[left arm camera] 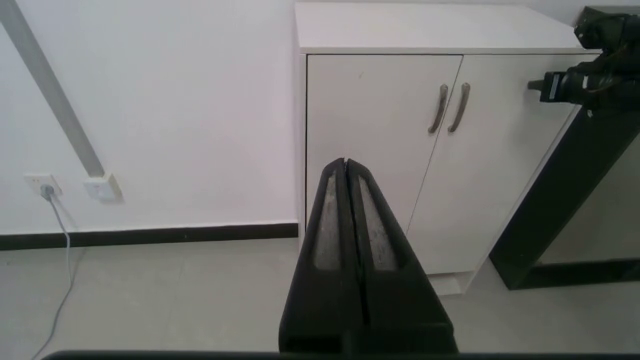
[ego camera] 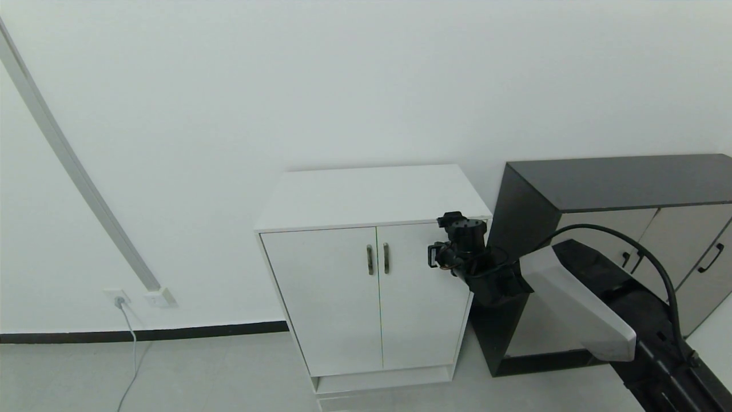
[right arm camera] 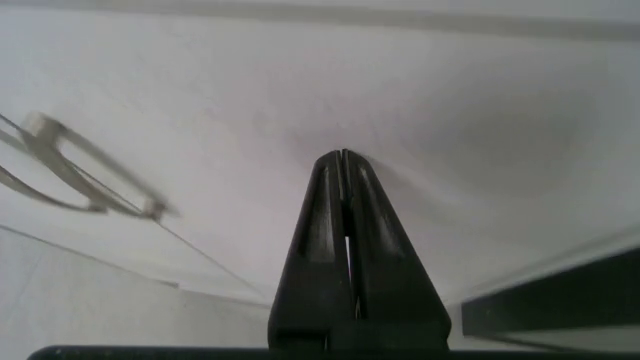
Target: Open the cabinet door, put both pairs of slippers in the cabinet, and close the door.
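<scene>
Cabinet (ego camera: 366,197) is seen closed against the wall (ego camera: 229,86), a dark cabinet (ego camera: 600,183) at its 3 o'clock. The right claw (right arm camera: 343,160) is clenched, empty, close before the right door (ego camera: 420,309), at 3 o'clock of its handle (ego camera: 386,258). The left claw (left arm camera: 345,165) is clenched too.

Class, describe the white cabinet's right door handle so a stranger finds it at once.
Against the wall stands a two-door white cabinet. Two slim upright handles flank its centre seam; the right door handle is nearer the dark cabinet.
</scene>
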Controlling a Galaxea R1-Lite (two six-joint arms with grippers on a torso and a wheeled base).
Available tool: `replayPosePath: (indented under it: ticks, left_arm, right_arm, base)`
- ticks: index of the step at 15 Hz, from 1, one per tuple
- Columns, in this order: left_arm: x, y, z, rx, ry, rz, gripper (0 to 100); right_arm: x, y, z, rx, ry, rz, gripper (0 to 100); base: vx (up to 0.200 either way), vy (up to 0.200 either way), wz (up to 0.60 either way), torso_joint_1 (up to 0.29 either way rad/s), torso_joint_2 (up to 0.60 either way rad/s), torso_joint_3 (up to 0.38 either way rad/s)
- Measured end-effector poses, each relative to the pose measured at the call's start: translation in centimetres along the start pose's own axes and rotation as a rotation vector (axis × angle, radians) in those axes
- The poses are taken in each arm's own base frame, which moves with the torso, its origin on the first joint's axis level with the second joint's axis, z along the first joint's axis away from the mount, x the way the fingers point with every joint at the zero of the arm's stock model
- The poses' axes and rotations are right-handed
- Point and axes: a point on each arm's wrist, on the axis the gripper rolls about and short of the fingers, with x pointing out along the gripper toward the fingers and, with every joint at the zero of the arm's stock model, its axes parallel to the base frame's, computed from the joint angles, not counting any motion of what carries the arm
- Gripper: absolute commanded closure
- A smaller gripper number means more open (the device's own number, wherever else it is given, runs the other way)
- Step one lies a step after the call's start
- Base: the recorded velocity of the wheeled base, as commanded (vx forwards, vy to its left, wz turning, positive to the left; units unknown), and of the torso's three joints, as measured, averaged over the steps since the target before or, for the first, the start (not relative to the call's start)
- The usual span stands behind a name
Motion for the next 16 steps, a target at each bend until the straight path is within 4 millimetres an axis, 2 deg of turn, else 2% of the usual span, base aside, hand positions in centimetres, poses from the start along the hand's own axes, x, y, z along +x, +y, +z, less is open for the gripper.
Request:
replayPosePath:
  ticks: [4,7,10,12,16]
  left_arm:
    - [0.0,0.0,0.0,0.0,0.0,0.0,100]
    - [0.0,0.0,0.0,0.0,0.0,0.001,100]
    - [0.0,0.0,0.0,0.0,0.0,0.001,100]
    - [0.0,0.0,0.0,0.001,0.0,0.0,100]
    - [0.0,0.0,0.0,0.003,0.0,0.0,100]
  right_arm:
    - [-2.8,0.3,0.3,-0.005,0.022,0.013,100]
    - [-6.3,0.5,1.1,-0.008,0.024,0.027,100]
    - [-10.8,-0.2,2.8,-0.002,-0.008,0.031,100]
    - [-14.1,-1.3,3.9,0.002,-0.016,0.014,100]
    - [-20.1,-5.2,4.7,0.015,-0.001,-0.12,100]
  base:
    - [0.0,0.0,0.0,0.0,0.0,0.0]
    - [0.0,0.0,0.0,0.0,0.0,0.0]
    - [0.0,0.0,0.0,0.0,0.0,0.0]
    - [0.0,0.0,0.0,0.0,0.0,0.0]
    - [0.0,0.0,0.0,0.0,0.0,0.0]
